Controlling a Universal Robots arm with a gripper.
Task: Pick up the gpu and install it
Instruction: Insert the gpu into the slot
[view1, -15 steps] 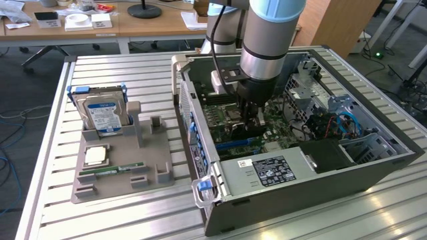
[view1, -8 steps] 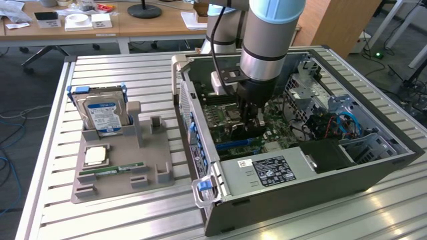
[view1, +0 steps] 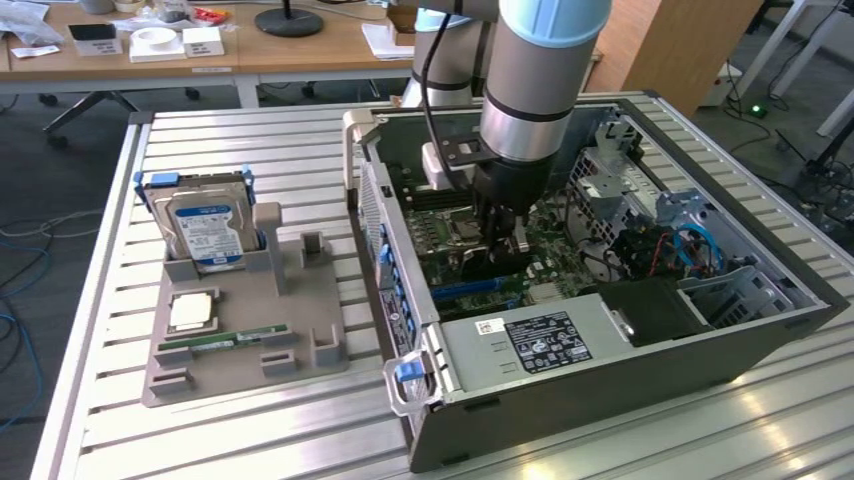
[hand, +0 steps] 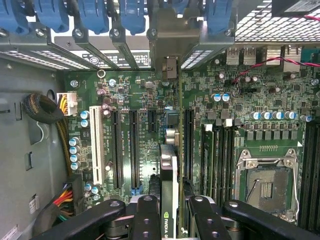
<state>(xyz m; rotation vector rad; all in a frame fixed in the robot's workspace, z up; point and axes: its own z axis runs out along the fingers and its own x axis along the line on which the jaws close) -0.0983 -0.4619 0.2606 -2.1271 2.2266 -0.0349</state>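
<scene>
Now gpu (hand: 168, 175) edge-on in jaws, slots (hand: 134, 150) alongside.

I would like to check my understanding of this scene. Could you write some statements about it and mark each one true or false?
1. The hand grips the gpu above the motherboard. True.
2. The hard drive lies flat inside the computer case. False: it stands upright in the gray holder, outside the case, on the exterior view's left.
3. The green memory stick lies on the gray holder. True.
4. The computer case is closed by its side panel. False: the side is open and the motherboard shows.
</scene>
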